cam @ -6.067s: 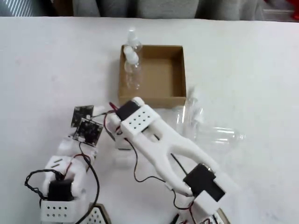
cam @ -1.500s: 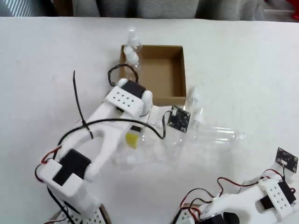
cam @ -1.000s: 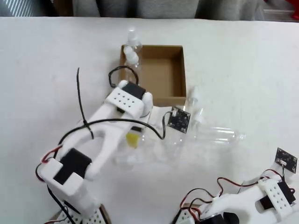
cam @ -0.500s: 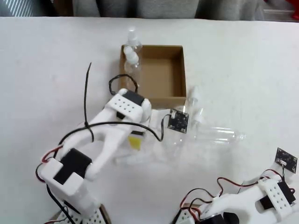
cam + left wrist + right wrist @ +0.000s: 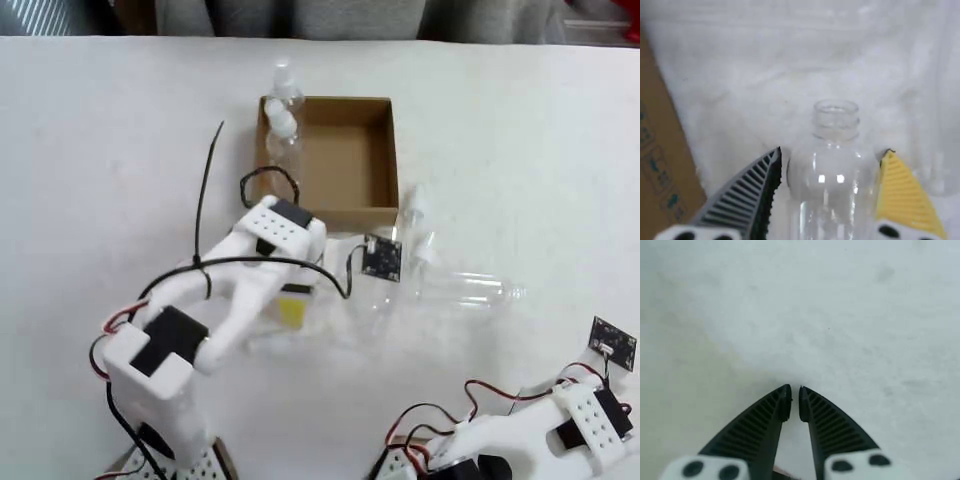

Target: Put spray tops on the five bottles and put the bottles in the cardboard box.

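Left gripper [image 5: 833, 151] open around an uncapped clear bottle [image 5: 835, 190], one finger on each side of its shoulder. High view puts this at centre frame, just below the cardboard box [image 5: 345, 165]. One spray-topped bottle [image 5: 283, 150] lies inside the box along its left wall. Right gripper [image 5: 791, 402] closed, holding nothing, over bare bench [image 5: 840, 315], lower right in the high view.

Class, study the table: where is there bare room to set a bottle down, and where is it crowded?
Bare: table left of the cardboard box and left arm; table right of the box, beyond the lying bottles; the box floor beside its capped bottle. Crowded: in front of the box, where the left gripper is open around an uncapped bottle near the lying bottles.
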Motion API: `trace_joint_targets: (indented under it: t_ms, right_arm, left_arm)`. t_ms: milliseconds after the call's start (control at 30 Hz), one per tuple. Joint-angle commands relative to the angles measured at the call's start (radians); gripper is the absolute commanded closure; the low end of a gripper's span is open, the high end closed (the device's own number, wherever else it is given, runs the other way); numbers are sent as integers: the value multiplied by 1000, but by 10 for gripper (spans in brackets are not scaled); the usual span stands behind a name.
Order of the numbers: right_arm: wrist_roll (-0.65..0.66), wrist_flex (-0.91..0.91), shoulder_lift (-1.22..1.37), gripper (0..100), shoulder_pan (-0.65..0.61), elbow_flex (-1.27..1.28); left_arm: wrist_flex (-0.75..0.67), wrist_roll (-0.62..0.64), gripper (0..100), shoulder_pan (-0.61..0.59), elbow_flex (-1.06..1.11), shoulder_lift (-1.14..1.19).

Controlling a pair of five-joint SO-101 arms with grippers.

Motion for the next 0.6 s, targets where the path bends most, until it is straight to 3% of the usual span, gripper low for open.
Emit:
trace_joint_targets:
  t_ms: [0,100,367,567]
  right_arm:
    - [9,-13,-18,982,-4,-3]
    - [9,-13,-18,982,-4,-3]
    - [9,-13,-18,982,-4,-3]
    - [9,-13,-18,982,-4,-3]
  left_arm:
    - [-12,14,692,-5,-12,-12]
    - [-12,58,717,-2,-15,-8]
    - [-12,77,928,-2,-9,-8]
    - [28,84,917,-2,-12,-16]
